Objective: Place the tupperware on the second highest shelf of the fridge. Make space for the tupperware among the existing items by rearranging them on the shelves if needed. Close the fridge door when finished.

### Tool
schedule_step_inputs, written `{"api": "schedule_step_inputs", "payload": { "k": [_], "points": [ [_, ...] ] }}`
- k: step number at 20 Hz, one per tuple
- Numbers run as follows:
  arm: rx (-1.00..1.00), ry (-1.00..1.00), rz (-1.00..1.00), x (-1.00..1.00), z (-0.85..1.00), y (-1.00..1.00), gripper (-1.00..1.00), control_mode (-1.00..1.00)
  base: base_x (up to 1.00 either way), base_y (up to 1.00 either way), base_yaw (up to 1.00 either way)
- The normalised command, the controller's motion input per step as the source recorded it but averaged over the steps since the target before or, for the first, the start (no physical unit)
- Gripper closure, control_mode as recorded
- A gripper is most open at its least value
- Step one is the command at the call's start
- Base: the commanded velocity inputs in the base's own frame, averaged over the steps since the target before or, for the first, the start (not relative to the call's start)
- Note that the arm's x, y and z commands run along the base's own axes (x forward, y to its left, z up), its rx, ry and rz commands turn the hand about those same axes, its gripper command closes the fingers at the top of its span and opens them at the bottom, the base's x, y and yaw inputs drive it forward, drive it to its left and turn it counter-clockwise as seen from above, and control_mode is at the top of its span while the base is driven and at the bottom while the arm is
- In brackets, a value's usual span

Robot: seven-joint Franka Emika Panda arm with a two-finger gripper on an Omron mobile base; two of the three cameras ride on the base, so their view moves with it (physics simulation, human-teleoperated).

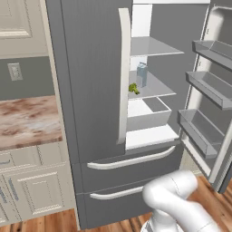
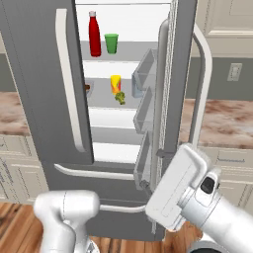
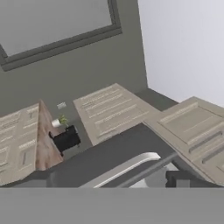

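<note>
The dark grey fridge [image 1: 90,81] [image 2: 39,99] has its right door swung open and its left door shut. A red bottle [image 2: 94,34] and a green cup [image 2: 111,43] stand on the top shelf. The second shelf [image 1: 158,86] [image 2: 101,102] carries a pale blue carton [image 1: 142,74], a broccoli floret [image 1: 133,88] [image 2: 120,99] and a small yellow item [image 2: 115,83]. A small greyish box with a reddish spot [image 2: 88,88], possibly the tupperware, peeks out behind the shut door's edge. My gripper [image 3: 113,181] is open and holds nothing. The arm's white wrist block [image 2: 175,190] hangs low before the open door's edge.
The open door [image 1: 217,90] carries three grey rimmed bins [image 1: 206,84] [image 2: 143,106]. Below the shelves sit a crisper box [image 1: 149,115] and two drawers with horizontal handles [image 1: 131,161]. Marble counters flank the fridge [image 1: 27,120] [image 2: 222,121]. The arm's elbow [image 1: 176,199] stands low in front.
</note>
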Motion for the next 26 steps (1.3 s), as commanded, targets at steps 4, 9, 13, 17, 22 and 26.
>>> {"api": "schedule_step_inputs", "payload": {
  "k": [4,9,13,17,22,26],
  "points": [
    [-0.01,-0.07,0.05,0.05,-0.85,-0.89,-1.0,-1.0,0.0,0.0,0.0],
    [-0.05,0.0,-0.02,0.62,-0.94,-0.52,-1.0,-1.0,0.0,0.0,0.0],
    [-0.03,0.05,-0.1,0.91,-0.76,-0.51,-1.0,-1.0,0.0,0.0,0.0],
    [0.0,0.1,-0.1,0.87,-0.39,-0.63,-1.0,-1.0,0.0,0.0,0.0],
    [0.0,0.07,-0.1,0.72,-0.41,-0.7,-1.0,-1.0,0.0,0.0,0.0],
    [0.0,0.06,-0.09,0.72,-0.38,-0.61,-1.0,-1.0,0.0,0.0,0.0]
  ]
}}
